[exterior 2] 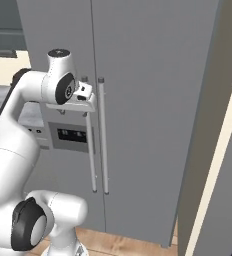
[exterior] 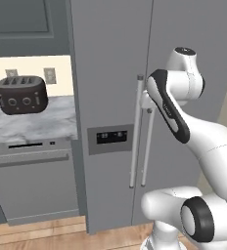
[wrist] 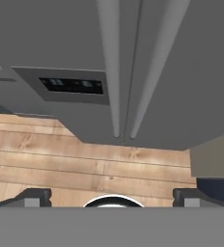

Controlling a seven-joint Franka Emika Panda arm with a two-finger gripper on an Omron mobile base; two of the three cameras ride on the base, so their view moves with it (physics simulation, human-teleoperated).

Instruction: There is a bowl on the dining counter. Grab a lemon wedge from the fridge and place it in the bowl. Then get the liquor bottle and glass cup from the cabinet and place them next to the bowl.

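Note:
The tall grey fridge (exterior: 110,73) (exterior 2: 153,100) (wrist: 61,38) stands right in front of me with both doors shut, so its inside is hidden. Two long pale handles (exterior: 133,146) (exterior 2: 104,145) (wrist: 109,62) run down beside the centre seam. A dark dispenser panel (exterior: 110,137) (exterior 2: 70,135) (wrist: 73,86) sits in the left door. My gripper (exterior: 146,100) (exterior 2: 87,102) (wrist: 113,197) is up near the top of the handles, close to the left one. It is open, the fingertips (wrist: 36,197) stand wide apart, and nothing is between them.
Left of the fridge a marble worktop (exterior: 32,122) carries a dark toaster (exterior: 21,95), with a grey appliance front (exterior: 32,180) below it. A dark grey panelled wall unit (exterior: 22,24) hangs above. A tall grey panel (exterior 2: 208,150) stands close on the fridge's right. The floor is wood (wrist: 61,159).

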